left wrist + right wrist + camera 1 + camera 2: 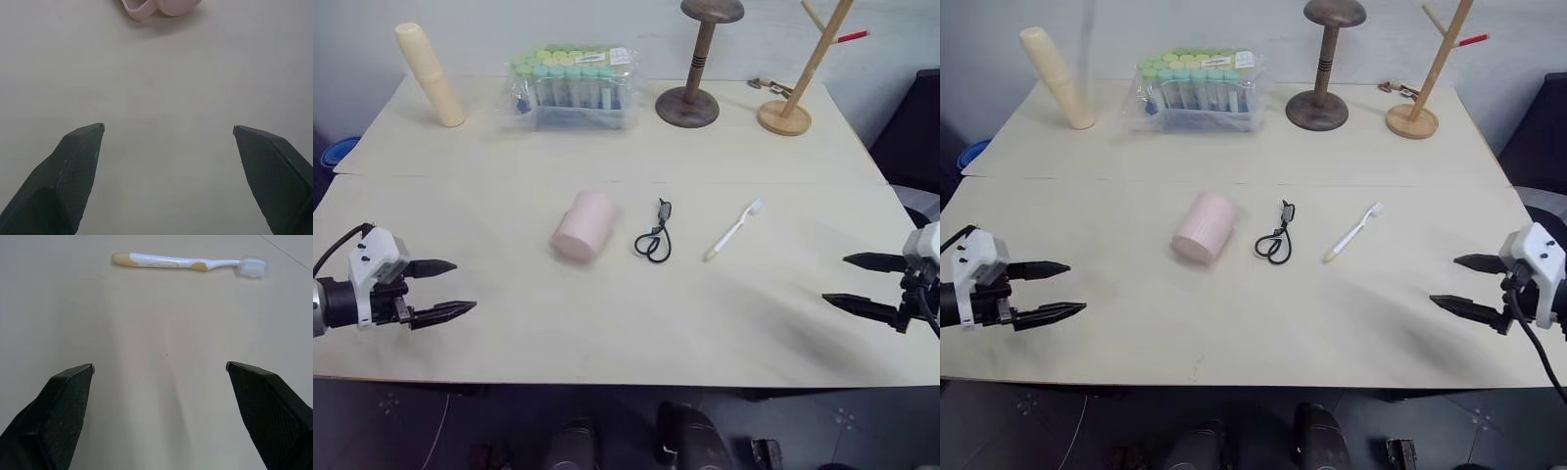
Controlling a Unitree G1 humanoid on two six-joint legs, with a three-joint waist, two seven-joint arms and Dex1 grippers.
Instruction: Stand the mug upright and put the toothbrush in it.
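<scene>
Two grippers flank the work area in the left eye view: the left gripper [452, 288] hovers over the near left part of the table [607, 323], the right gripper [848, 280] over the near right, both spread wide and holding nothing. Judged from this symmetric stance, neither step has begun. The mug [582, 226] lies on its side at centre, pale pink, cylindrical, its flat base turned toward the robot. A black looped cord [654, 238] lies just beside it on the right. The toothbrush [734, 230] lies flat further right, apart from both, bristle head pointing away, yellow-green end nearer the robot. At the far edge stand a tall cream cylinder [430, 74], a pack of capped tubes [573, 86], a dark wooden stand [689, 93] and a light wooden rack [795, 98].

Right eye view: same layout, no contact anywhere.

Left wrist view: both black fingers [73, 166] stand far apart over bare table; the mug's handle and pink wall sit ahead, well clear. This arm looks placed to right the mug.

Right wrist view: the fingers [63, 406] are likewise parted; the toothbrush lies crosswise ahead, white with yellow grips. This arm is likely meant to lift it.
</scene>
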